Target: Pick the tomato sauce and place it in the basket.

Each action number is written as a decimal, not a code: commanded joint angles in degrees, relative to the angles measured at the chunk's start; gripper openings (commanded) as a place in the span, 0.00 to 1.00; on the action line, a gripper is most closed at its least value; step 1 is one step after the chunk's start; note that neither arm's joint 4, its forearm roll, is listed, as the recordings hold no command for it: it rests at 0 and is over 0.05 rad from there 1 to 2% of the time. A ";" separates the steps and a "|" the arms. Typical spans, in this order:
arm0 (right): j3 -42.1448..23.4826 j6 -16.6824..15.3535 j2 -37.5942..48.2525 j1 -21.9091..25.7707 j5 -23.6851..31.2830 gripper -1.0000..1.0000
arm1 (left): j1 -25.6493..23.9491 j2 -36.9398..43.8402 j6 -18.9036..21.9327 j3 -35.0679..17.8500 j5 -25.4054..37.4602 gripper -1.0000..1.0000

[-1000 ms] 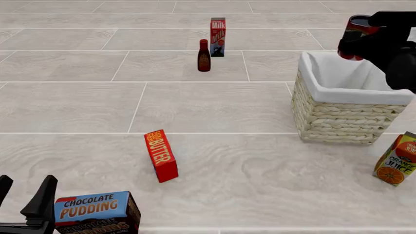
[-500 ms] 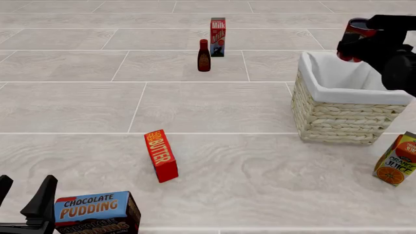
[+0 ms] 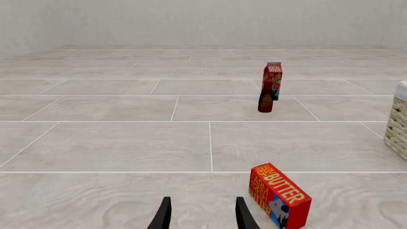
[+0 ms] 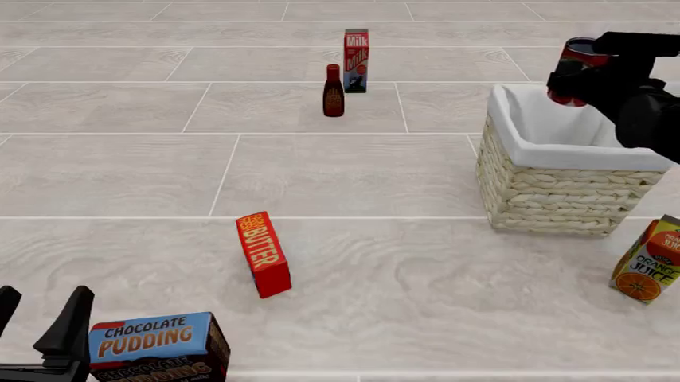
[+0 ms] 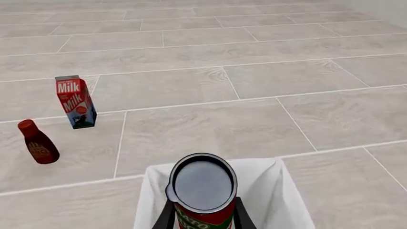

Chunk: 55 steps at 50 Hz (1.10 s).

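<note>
The small cylindrical tomato sauce can with a dark metal top and red label sits clamped between the two dark fingers of the right gripper, held in the air above the far edge of the large square pale wicker basket with white cloth lining. In the right wrist view the can stands upright between the jaws, one finger pressed against each side of its label, its round top facing the camera and the basket's white lining spread directly beneath it. The left gripper rests low at the near left corner of the table, its jaws parted with nothing between them, just beside the blue and brown chocolate pudding box. A red butter box stands near the middle of the pale tiled table. Far back, a dark-brown bottle with a red cap stands just beside a red and white milk carton. An orange juice carton leans at the right edge, near the basket's front corner.
</note>
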 commanded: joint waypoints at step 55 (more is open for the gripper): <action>-2.27 1.76 5.77 -0.69 -2.01 0.00 | 0.00 0.00 0.00 0.00 0.00 1.00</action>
